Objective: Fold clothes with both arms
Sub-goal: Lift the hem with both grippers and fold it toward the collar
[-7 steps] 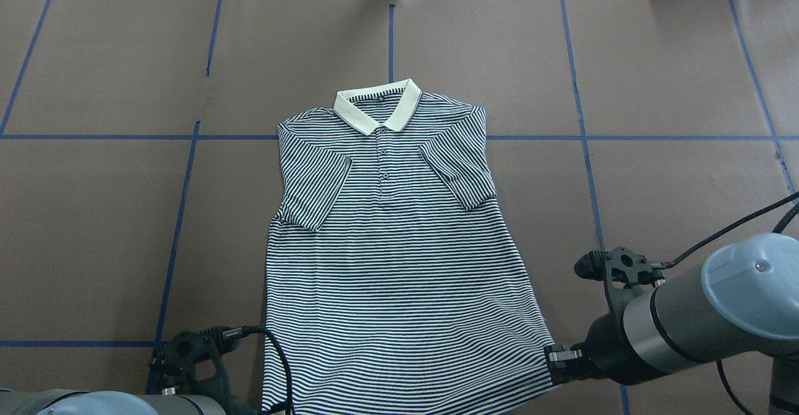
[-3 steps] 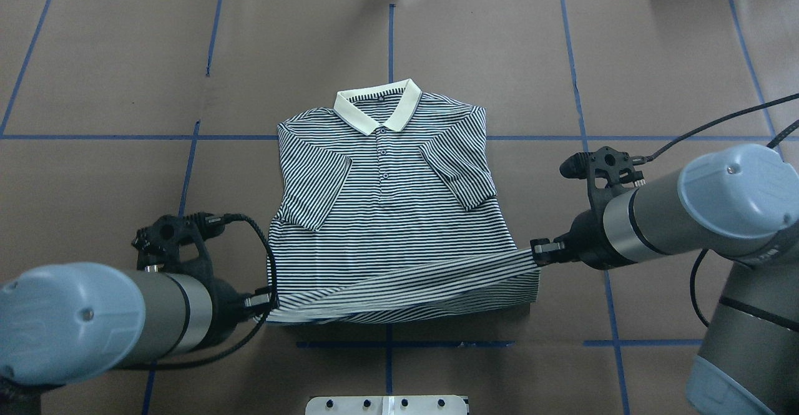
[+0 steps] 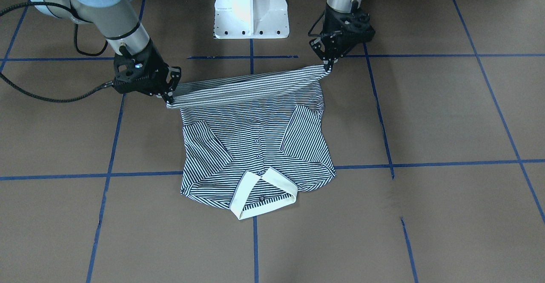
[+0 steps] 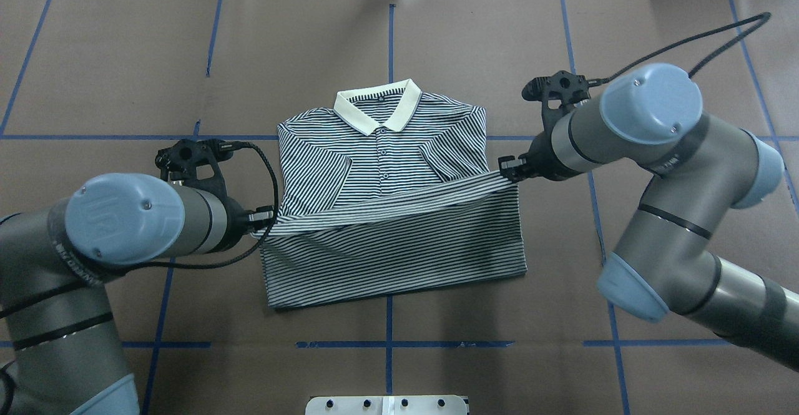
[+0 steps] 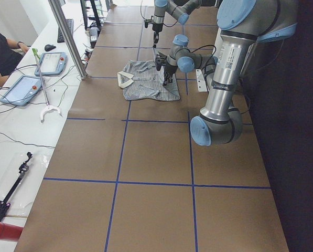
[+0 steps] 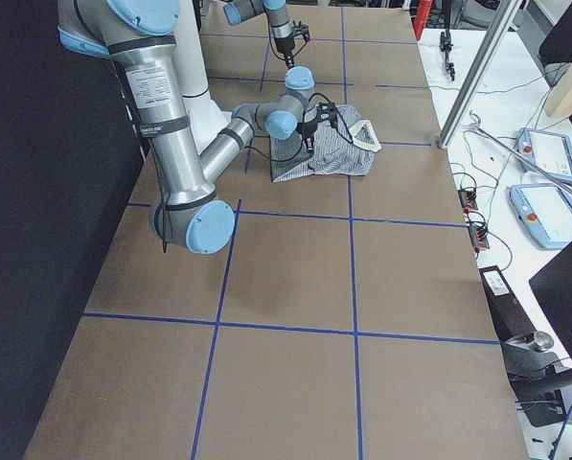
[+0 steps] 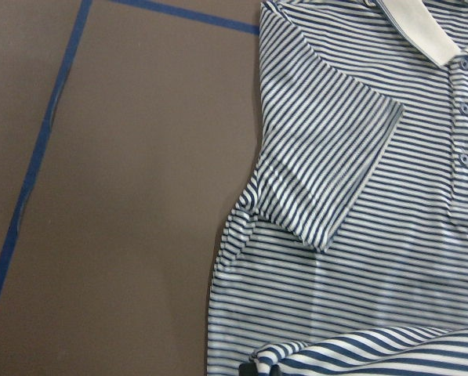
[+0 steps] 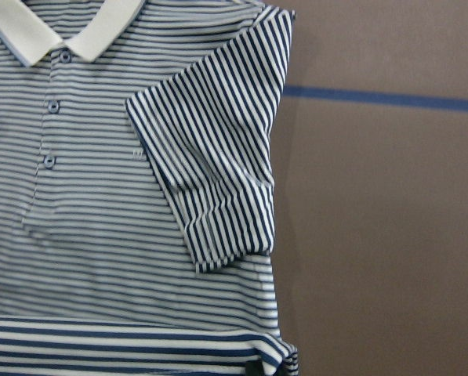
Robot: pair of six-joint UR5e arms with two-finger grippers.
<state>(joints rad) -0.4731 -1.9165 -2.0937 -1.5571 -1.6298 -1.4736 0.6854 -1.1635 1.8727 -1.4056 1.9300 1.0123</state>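
With sleeves already in, the striped polo shirt (image 4: 381,159) lies in the middle of the table (image 4: 125,59), collar (image 4: 376,104) toward the far edge; the left gripper (image 4: 265,216) and right gripper (image 4: 509,168) each pinch a corner of the hem (image 4: 387,206), held taut above the chest, so the fold is not yet laid.

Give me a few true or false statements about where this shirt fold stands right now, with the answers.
1. The left gripper and right gripper each pinch a corner of the polo shirt at its hem. True.
2. The collar is covered by folded-over fabric. False: it lies uncovered, beyond the lifted hem.
3. Both sleeves lie folded in over the shirt's front. True.
4. Both grippers are equally far from the collar. False: the right gripper is nearer to it.
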